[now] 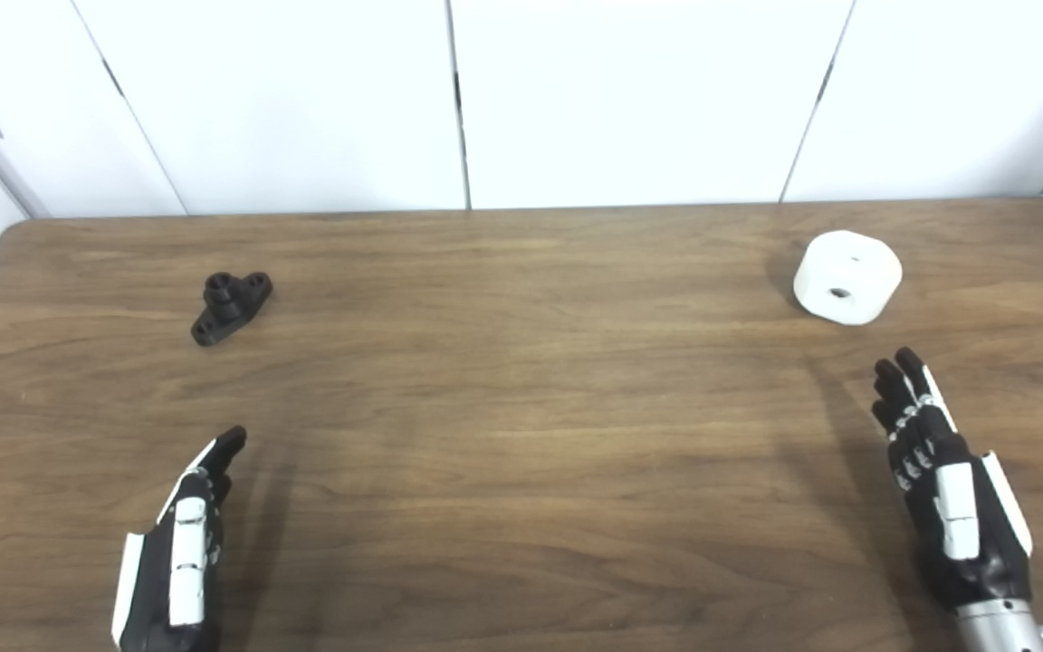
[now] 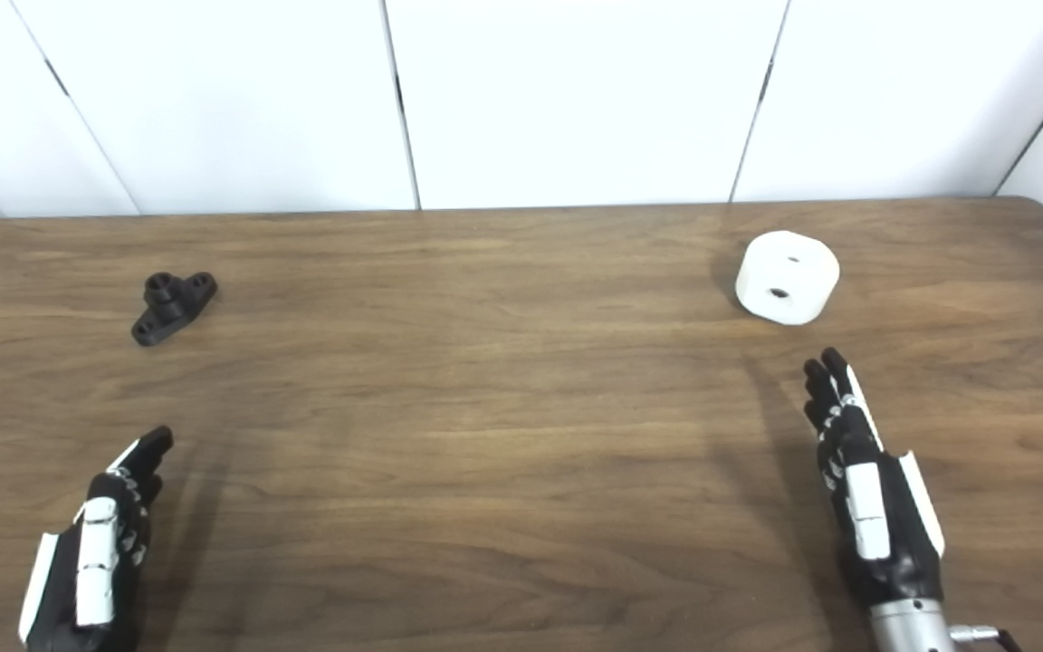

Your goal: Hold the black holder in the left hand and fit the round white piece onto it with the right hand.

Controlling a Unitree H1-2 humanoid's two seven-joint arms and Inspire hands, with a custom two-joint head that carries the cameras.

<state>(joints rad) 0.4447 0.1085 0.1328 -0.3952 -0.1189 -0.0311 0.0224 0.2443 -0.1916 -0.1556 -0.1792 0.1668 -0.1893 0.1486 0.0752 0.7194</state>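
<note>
The left hand hovered with fingers extended, holding nothing, the black holder well ahead of it. The right hand was likewise empty and extended, the round white piece near, just beyond its fingertips.

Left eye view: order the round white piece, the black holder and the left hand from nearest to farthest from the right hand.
1. Round white piece: just beyond the right hand, at the table's right.
2. Left hand: across the table, near edge, left.
3. Black holder: far left, farther back than the left hand.
</note>
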